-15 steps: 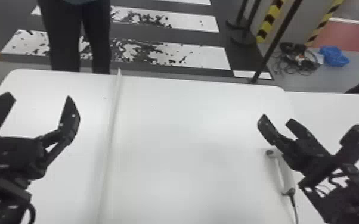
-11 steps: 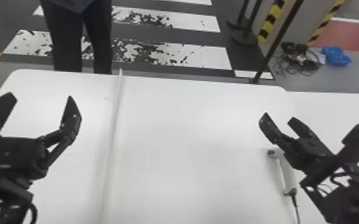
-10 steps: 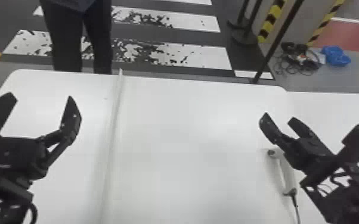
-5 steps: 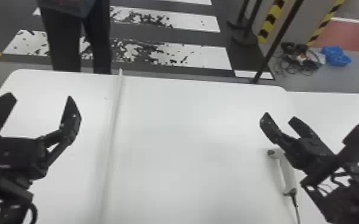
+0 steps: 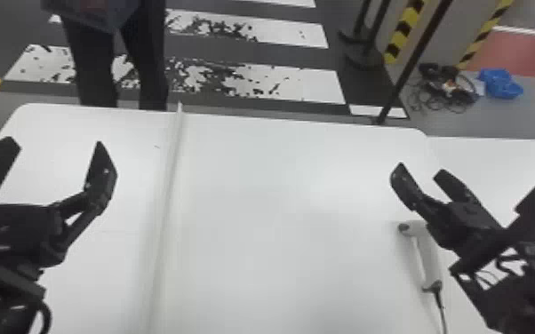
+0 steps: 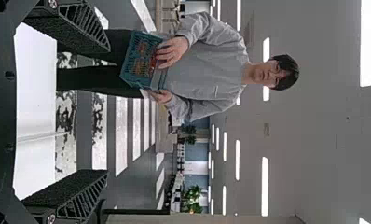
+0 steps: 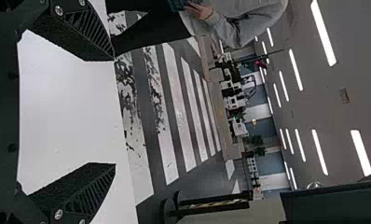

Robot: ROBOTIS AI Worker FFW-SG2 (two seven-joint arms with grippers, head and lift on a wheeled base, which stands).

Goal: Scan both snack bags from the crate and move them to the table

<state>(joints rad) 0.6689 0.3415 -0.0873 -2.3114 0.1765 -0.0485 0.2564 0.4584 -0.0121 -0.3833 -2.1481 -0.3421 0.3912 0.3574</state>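
Left pincer (image 5: 55,144) and right pincer (image 5: 421,168) are hanging spread and empty above the tabletop (image 5: 257,200). Beyond it, a person's hands (image 6: 172,50) are holding the crate (image 6: 132,80), red-orange contents (image 6: 140,66) showing. The scanner (image 5: 429,255) is lying ready; crate placement, both scans and both transfers are seemingly remaining.

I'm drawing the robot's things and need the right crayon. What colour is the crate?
The crate is dark blue-green; the left wrist view shows it best.

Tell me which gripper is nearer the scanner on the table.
Right. The right gripper partly covers the scanner in the head view; the left gripper is over the table's left side, past the white strip.
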